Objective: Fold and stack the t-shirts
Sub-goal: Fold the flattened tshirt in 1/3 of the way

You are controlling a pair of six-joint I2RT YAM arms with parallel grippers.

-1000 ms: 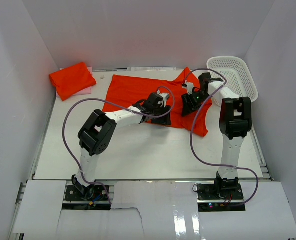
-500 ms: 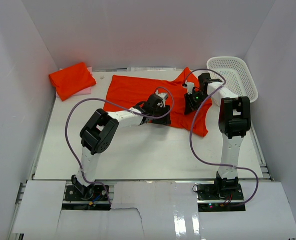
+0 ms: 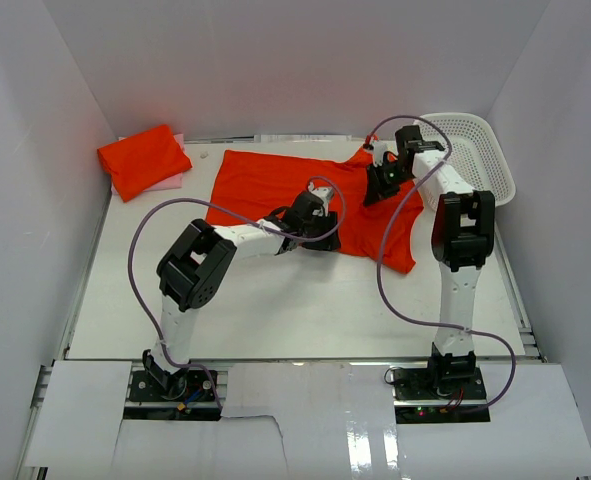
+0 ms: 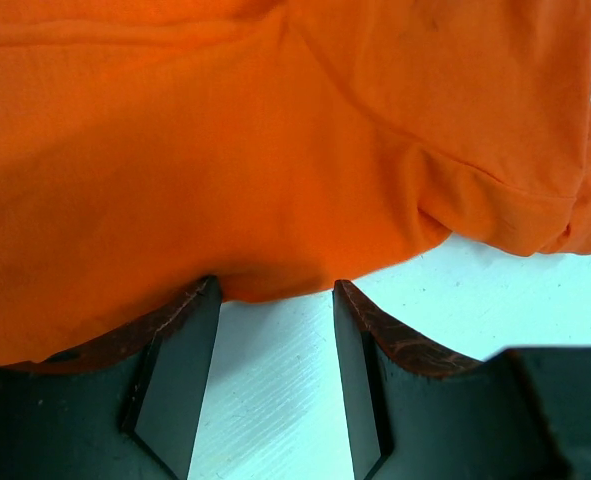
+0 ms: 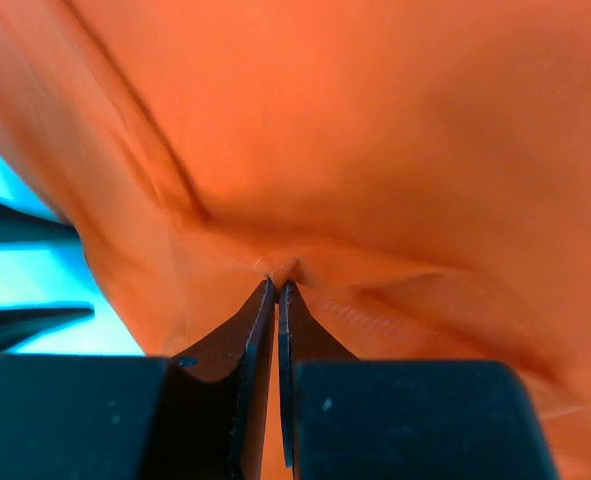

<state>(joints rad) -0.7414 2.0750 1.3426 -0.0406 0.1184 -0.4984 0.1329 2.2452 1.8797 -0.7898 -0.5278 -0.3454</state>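
**Orange-red short-sleeved fabric t-shirt (image 3: 265, 180) pinched on one side only**

Shirt lies spread across the upper middle of the white table (image 3: 275, 300) in the top view. A second, folded orange-red t-shirt (image 3: 143, 160) sits in the upper left corner, well apart.

- Jaws of my right gripper (image 5: 277, 285) are together on a small tuck of cloth at the shirt's right end, near the white plastic mesh basket (image 3: 475, 130).
- Jaws of my left gripper (image 4: 275, 288) are apart, tips at the lower hem, nothing clamped.

Worries:
- The right pinch looks thin, and I judge a quick lift could pull it free.
- If I raise the right side alone, the cloth would drag and bunch.
- The purple cable (image 3: 378, 285) loops across the fabric and could snag a fold.
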